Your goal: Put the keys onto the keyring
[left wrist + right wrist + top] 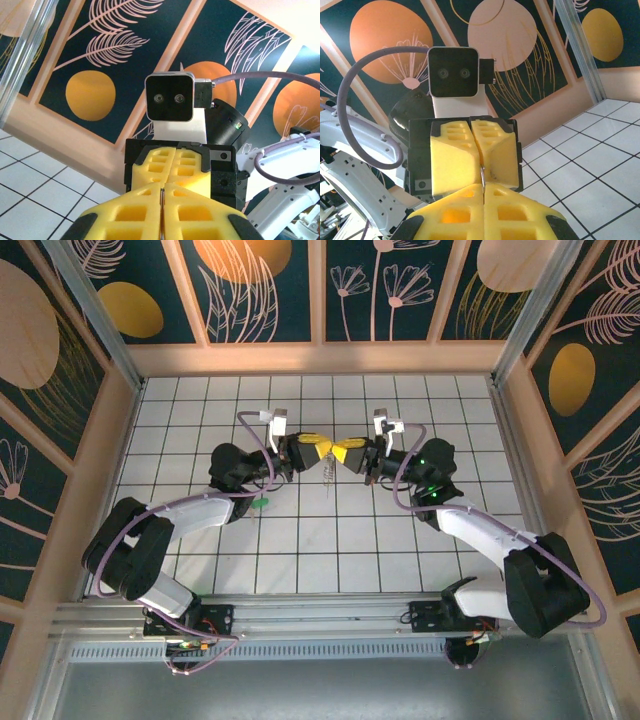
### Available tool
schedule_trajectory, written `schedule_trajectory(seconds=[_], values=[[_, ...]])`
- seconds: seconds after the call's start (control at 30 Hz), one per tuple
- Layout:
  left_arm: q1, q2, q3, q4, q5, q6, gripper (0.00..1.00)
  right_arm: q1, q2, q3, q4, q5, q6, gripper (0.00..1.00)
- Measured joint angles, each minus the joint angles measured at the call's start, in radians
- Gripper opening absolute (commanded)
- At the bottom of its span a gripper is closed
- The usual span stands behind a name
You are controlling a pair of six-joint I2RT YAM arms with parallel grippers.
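— What are those two arms up to?

— Start at the left. A tiny, thin silvery key with a bright green head point(260, 502) lies flat on the white square-tiled tabletop point(300, 540), just beside the left arm point(190, 515) and well apart from both grippers. I'd say that one isn't threaded yet.

— And the left gripper?

— The left gripper point(322, 448) has blocky yellow plastic fingers point(140, 195) moulded with square pockets. It's pinched tight on a hairline sliver of bright metal. I take that for the pale silvery wire keyring point(327, 473), which hangs in the air just below where the two grippers meet, over the middle of the table. It's too small to tell whether any keys are on it.

— The right one?

— The right gripper point(350, 453) has the same yellow pocketed fingers and sits nose to nose with the left. It's closed hard too, with a thin metal edge at its tips. My guess is that's the same loop.

— So which step is this?

— It looks like the ring is being held between both grippers, ready for threading. Next, one gripper has to steady the loop alone while the other lets go and fetches the green key. Flat, slick metal on hard tile is awkward to pinch, so I'd expect it to need a low, careful grasp at the head.
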Motion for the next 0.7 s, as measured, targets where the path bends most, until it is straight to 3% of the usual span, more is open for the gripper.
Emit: schedule_trajectory(seconds=[0.07, 0.27, 0.37, 0.5, 0.63, 0.7], values=[[0.0, 0.0, 0.0, -0.003, 0.0, 0.005, 0.0, -0.002, 0.0, 0.0, -0.002, 0.0, 0.0, 0.0], [0.0, 0.0, 0.001, -0.01, 0.0, 0.018, 0.0, -0.003, 0.0, 0.0, -0.003, 0.0, 0.0, 0.0], [0.0, 0.0, 0.001, -0.018, 0.0, 0.029, 0.21, -0.003, 0.0, 0.0, -0.011, 0.0, 0.0, 0.0], [-0.006, 0.0, 0.002, -0.048, 0.004, 0.037, 0.22, -0.005, 0.001, 0.0, -0.017, 0.005, 0.0, 0.0], [-0.006, 0.0, 0.002, -0.059, 0.006, 0.05, 0.12, -0.006, 0.001, 0.0, -0.024, 0.008, 0.0, 0.0], [-0.006, -0.002, 0.002, -0.063, 0.005, 0.057, 0.01, -0.009, 0.002, 0.0, -0.026, 0.01, 0.0, 0.0]])
